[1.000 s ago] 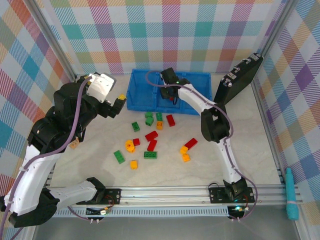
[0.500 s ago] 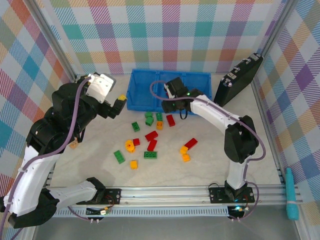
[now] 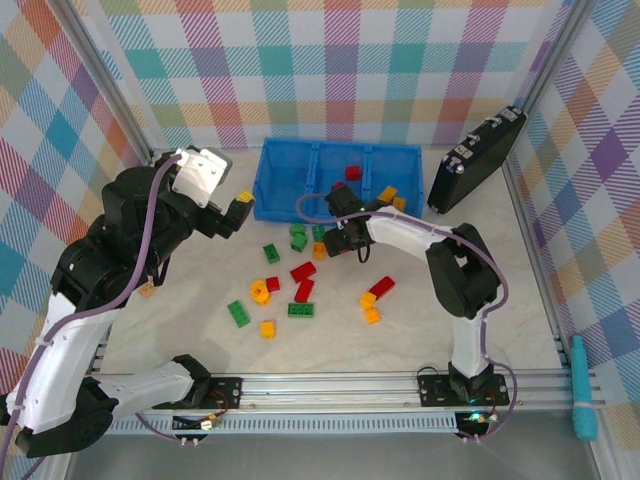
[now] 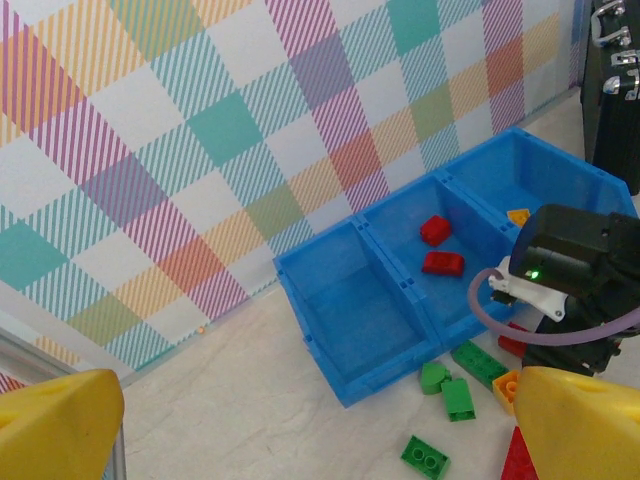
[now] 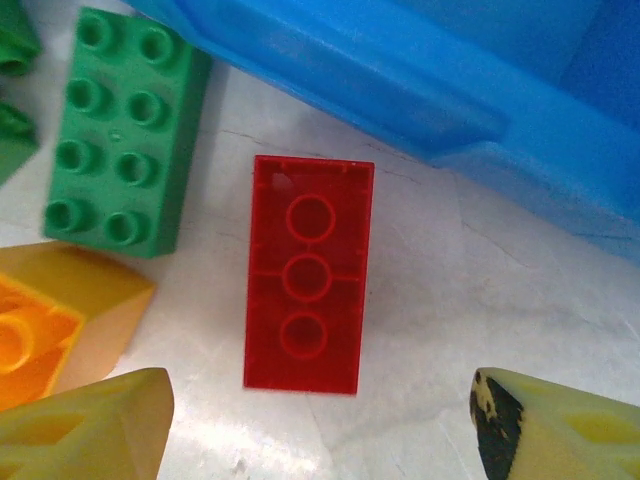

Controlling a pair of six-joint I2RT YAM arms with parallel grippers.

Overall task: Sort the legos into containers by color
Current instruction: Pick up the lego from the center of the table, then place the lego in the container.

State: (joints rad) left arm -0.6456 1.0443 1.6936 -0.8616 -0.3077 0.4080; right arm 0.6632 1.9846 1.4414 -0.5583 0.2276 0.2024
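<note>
The blue bin (image 3: 300,196) stands at the back. In the left wrist view its left compartment (image 4: 362,312) is bare, two red bricks (image 4: 442,263) lie in the middle one and an orange brick (image 4: 518,215) in the right. My right gripper (image 3: 341,238) is low on the table just in front of the bin. In its wrist view it is open (image 5: 318,392), with an upside-down red brick (image 5: 308,273) lying flat between and slightly beyond the fingertips, untouched. My left gripper (image 3: 236,210) hangs open and empty (image 4: 320,440) above the table left of the bin.
Loose bricks lie mid-table: green (image 3: 238,314), red (image 3: 303,271), orange (image 3: 260,291) and others. A green brick (image 5: 122,130) and an orange one (image 5: 50,310) sit close left of the red brick. A black case (image 3: 475,160) leans at the back right.
My right gripper has come out of the bin's middle compartment and dropped to the table in front of it, over a red brick. The left arm has stayed put.
</note>
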